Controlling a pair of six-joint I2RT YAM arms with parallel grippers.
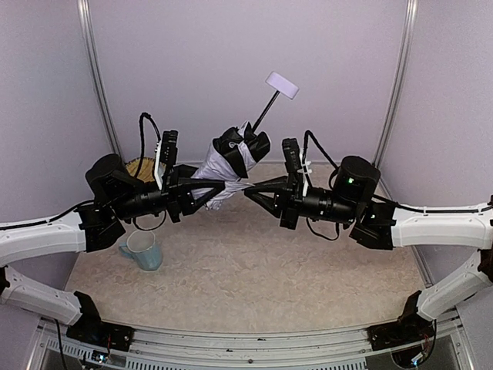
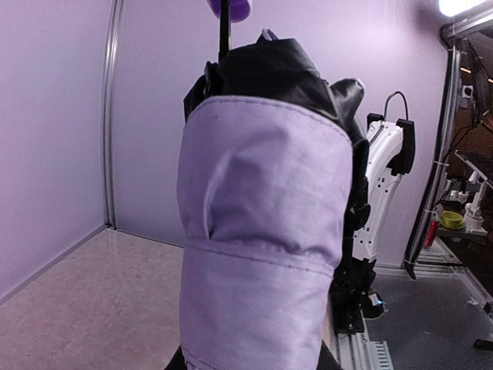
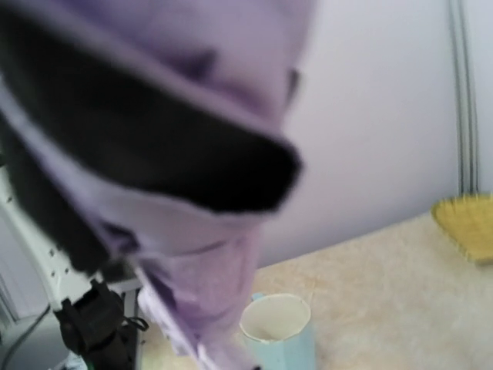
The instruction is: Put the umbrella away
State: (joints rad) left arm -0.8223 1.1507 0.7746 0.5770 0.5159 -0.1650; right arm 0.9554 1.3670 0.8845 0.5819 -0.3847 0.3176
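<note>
One umbrella (image 1: 223, 166) held above table (image 1: 269, 285); mug (image 1: 142, 250), basket (image 1: 142, 166) at left.

The lavender, black-lined umbrella (image 1: 225, 166) tilts in mid-air, seemingly half-collapsed, handle (image 1: 282, 85) pointing up-right.

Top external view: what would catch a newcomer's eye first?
The umbrella, a lavender bundle with black lining, is up off the table between the left pincer and the right pincer, its handle poking up and to the right. Lower left, a pale blue mug stands on the table, with a yellow basket behind it.
</note>
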